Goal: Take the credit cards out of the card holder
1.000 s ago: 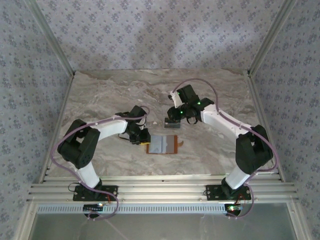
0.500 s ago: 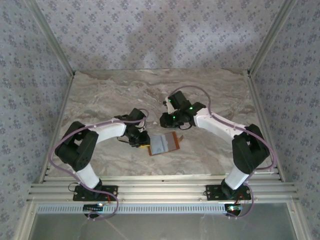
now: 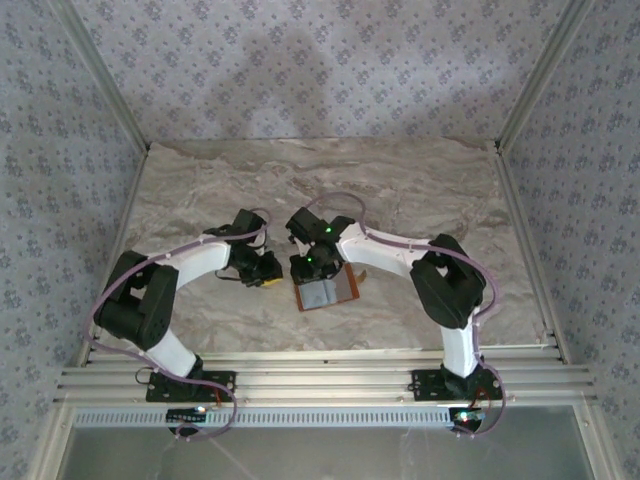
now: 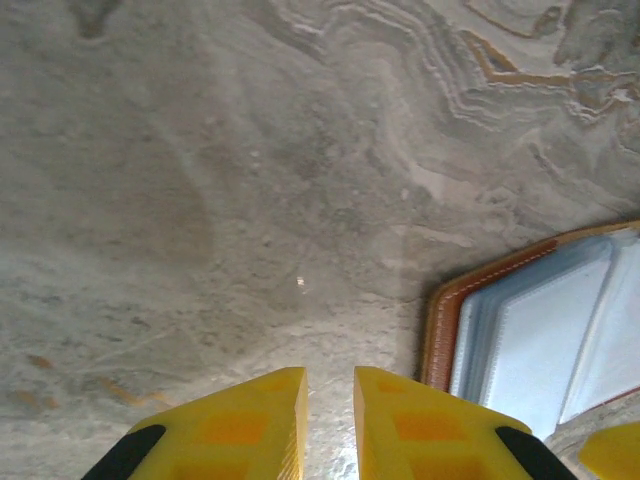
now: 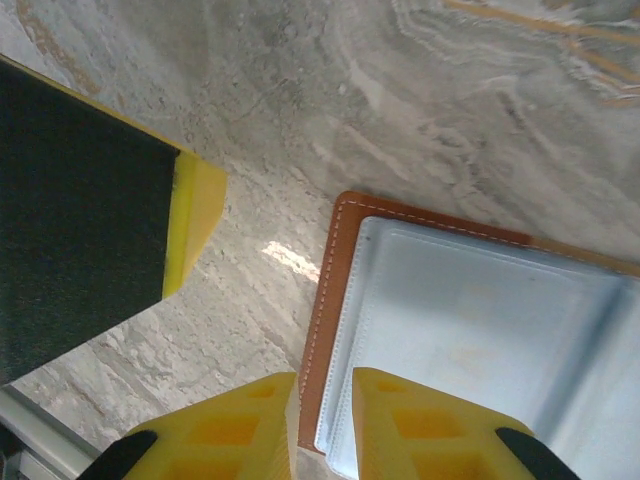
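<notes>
Open card holder (image 5: 480, 320) below right hand (image 5: 325, 380)

Place: robot test cell, lab-type bench.
Evidence:
- Left arm (image 3: 190, 262) and right arm (image 3: 395, 255), bolted to aluminium rails (image 3: 320, 385) at the near edge of the table (image 3: 200, 190).
- Marble-look tabletop.
- Patterned walls (image 3: 300, 60) closing its left, far and right edges.
- Bare metal posts (image 3: 103, 75) rising from the far corners.
- Lilac cables (image 3: 338, 196) looped along the arms.
- Green lights (image 3: 327, 229) lit on the right arm.
</notes>
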